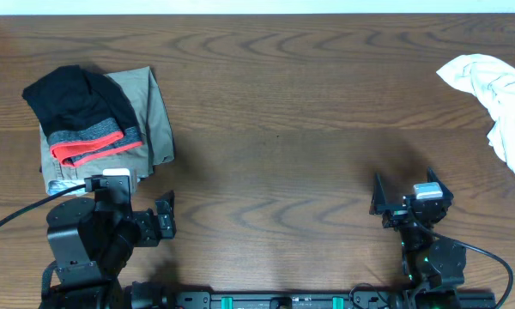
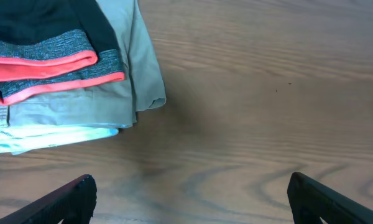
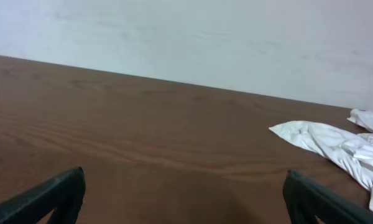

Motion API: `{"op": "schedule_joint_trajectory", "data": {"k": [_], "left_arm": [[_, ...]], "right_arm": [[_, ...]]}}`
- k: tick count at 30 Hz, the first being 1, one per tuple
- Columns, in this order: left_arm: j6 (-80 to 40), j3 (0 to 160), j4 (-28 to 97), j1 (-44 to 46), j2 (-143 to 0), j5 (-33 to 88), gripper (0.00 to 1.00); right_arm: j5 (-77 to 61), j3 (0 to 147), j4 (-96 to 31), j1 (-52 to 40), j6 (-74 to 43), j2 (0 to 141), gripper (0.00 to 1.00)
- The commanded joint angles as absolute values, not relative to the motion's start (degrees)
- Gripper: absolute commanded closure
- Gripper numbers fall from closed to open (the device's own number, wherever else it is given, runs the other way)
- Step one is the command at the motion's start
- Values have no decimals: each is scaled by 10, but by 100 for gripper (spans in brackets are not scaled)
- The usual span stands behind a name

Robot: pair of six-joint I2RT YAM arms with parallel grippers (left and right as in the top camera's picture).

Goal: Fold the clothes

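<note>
Folded stack on the left, crumpled white garment (image 1: 476,73) on the right.
Black leggings (image 1: 73,99) lay atop khaki trousers (image 1: 154,120); left gripper (image 2: 189,186) and right gripper (image 3: 183,180) both gaped wide, holding nothing.

Both arms matte black, chunky jointed housings: left arm (image 1: 81,245) w/ a white cap (image 1: 114,174) and a black cable (image 1: 17,215) curving off its side. Right arm (image 1: 435,255) slimmer, pale grey block (image 1: 427,190) on the wrist, tiny green lights (image 1: 420,250), thin cable (image 1: 491,256). Base rail (image 1: 283,301) black w/ green bits; left fingers (image 2: 68,202) dark, flat, wedge-shaped
</note>
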State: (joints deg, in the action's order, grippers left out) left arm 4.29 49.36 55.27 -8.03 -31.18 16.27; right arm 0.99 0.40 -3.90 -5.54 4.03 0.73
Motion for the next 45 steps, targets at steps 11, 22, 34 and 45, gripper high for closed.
{"op": "schedule_joint_trajectory", "data": {"k": [11, 22, 34, 45], "left_arm": [[38, 496, 553, -81, -312, 160, 2], [45, 439, 527, -41, -231, 132, 2], [15, 110, 187, -18, -18, 111, 2], [11, 2, 35, -9, -1, 75, 2]], "right_arm": [[4, 3, -42, -60, 48, 5, 1], [4, 3, -43, -60, 48, 5, 1], [4, 3, -42, -60, 48, 5, 1], [4, 3, -42, -60, 48, 5, 1]]}}
